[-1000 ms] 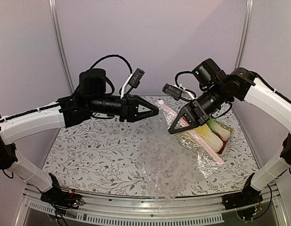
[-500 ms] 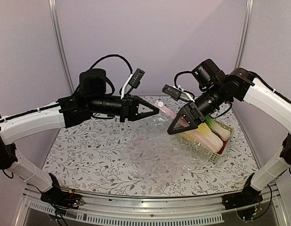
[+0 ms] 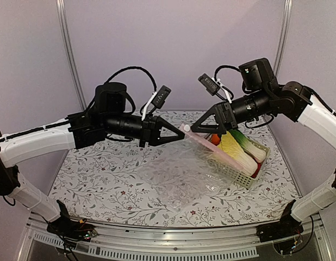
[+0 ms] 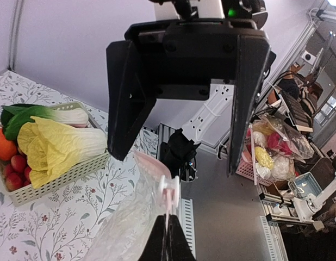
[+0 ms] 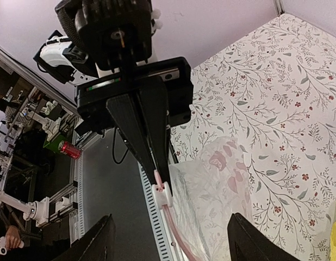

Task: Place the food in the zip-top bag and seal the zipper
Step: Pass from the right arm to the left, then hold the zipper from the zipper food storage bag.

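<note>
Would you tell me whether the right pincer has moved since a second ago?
Yes: the right pincer has lifted up and away from the green basket.

Shows a white tablecloth printed with grey sprigs and small red blossoms [image 3: 103, 168], lying flat. Carries a pale green slotted plastic basket [image 3: 240, 176] at right rear, set askew. Backs onto plain lilac wall panels [image 3: 184, 49] between silver metal posts [image 3: 70, 54]. Ends nearside in a silver aluminium rail [image 3: 135, 239]. Includes, off the table, a small red can [image 5: 70, 150]

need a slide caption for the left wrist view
Left pincer shut on the zipper of the zip-top bag, open right pincer facing it, napa cabbage lying in the basket.
</note>
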You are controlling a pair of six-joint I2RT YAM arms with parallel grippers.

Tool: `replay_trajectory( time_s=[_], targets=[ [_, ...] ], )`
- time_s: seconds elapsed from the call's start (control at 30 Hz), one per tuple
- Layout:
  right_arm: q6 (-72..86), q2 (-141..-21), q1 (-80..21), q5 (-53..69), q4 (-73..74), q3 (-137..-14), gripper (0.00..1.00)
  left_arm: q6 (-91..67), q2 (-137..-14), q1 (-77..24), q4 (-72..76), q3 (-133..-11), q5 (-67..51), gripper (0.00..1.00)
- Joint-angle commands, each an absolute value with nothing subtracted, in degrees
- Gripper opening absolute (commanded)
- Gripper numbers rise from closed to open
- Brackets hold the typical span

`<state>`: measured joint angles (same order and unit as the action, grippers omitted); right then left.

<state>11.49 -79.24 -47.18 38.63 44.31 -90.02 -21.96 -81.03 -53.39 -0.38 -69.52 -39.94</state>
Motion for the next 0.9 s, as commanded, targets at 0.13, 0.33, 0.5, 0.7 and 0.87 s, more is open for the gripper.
replay_trajectory(
  time_s=[0.13,0.33,0.5,0.7,0.87],
  targets=[
    [14.4,-81.0,-47.3,43.5,37.5,-89.9,0.56,-20.6,-81.3,-54.7,-2.6,-71.2,-40.3,0.00],
    [14.1,-82.0,-48.0,44.7,37.6,-89.5,0.47,-20.6,-81.4,-54.8,-2.5,-71.4,-40.2,0.00],
    [14.0,-82.6,-48.0,45.6,37.7,-89.3,0.39,-20.6,-81.7,-55.0,-2.5,-71.7,-40.5,0.00],
    [13.7,-82.7,-48.0,47.2,37.7,-89.2,0.30,-20.7,-81.7,-54.9,-2.6,-71.7,-40.4,0.00],
    [13.7,-82.7,-48.0,47.9,37.7,-89.0,0.21,-20.9,-81.8,-55.0,-2.4,-71.7,-40.3,0.00]
  ],
)
